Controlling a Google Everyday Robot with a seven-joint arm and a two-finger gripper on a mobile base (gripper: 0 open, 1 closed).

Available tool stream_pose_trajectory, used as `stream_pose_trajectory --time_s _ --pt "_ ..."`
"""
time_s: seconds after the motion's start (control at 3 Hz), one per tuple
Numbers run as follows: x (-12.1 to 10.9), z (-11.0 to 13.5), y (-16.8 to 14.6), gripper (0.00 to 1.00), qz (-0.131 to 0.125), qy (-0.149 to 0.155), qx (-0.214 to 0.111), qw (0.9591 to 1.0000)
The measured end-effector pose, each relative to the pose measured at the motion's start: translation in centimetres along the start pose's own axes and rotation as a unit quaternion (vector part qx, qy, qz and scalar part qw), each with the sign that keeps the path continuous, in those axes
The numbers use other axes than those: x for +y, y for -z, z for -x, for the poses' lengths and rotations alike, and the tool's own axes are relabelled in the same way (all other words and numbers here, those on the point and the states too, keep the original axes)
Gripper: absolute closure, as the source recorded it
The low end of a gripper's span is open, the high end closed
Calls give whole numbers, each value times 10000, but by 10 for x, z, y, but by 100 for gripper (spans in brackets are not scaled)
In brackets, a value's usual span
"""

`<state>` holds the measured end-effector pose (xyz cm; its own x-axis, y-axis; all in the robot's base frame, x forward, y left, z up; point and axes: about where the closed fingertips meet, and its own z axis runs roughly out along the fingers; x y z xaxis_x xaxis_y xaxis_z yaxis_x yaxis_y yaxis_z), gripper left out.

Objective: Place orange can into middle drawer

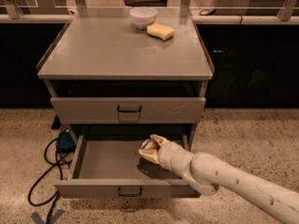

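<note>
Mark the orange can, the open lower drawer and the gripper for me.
Small glossy brown-orange can [148, 144]: camera view, on its silvery round end.
Wide grey metal lower drawer [105, 160]: camera view, on its bare floor.
Gripper [146, 147]: camera view, midway between fingertips, shut on the can over the drawer.

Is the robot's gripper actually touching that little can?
Touching. The camera view shows the gripper, above the open middle drawer, with its fingers wrapped around the orange can.

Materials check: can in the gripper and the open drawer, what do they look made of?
The orange can looks metal: glossy, silvery end. The middle drawer looks like matte grey sheet metal: thin flat walls. The gripper holds the can over the drawer floor.
</note>
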<state>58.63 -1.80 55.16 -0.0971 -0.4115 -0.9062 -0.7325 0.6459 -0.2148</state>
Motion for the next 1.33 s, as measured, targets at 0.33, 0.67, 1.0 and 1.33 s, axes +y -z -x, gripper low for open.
stream_pose_trajectory --time_s 0.33,0.67,1.0,1.33 --pt "-5 -37 -17 100 -142 13 309 9994" --pt "-10 -57 -27 100 -247 162 513 9982" --pt "-10 -59 -28 86 -260 177 538 9981" --pt "-10 -59 -28 61 -260 177 538 9981"
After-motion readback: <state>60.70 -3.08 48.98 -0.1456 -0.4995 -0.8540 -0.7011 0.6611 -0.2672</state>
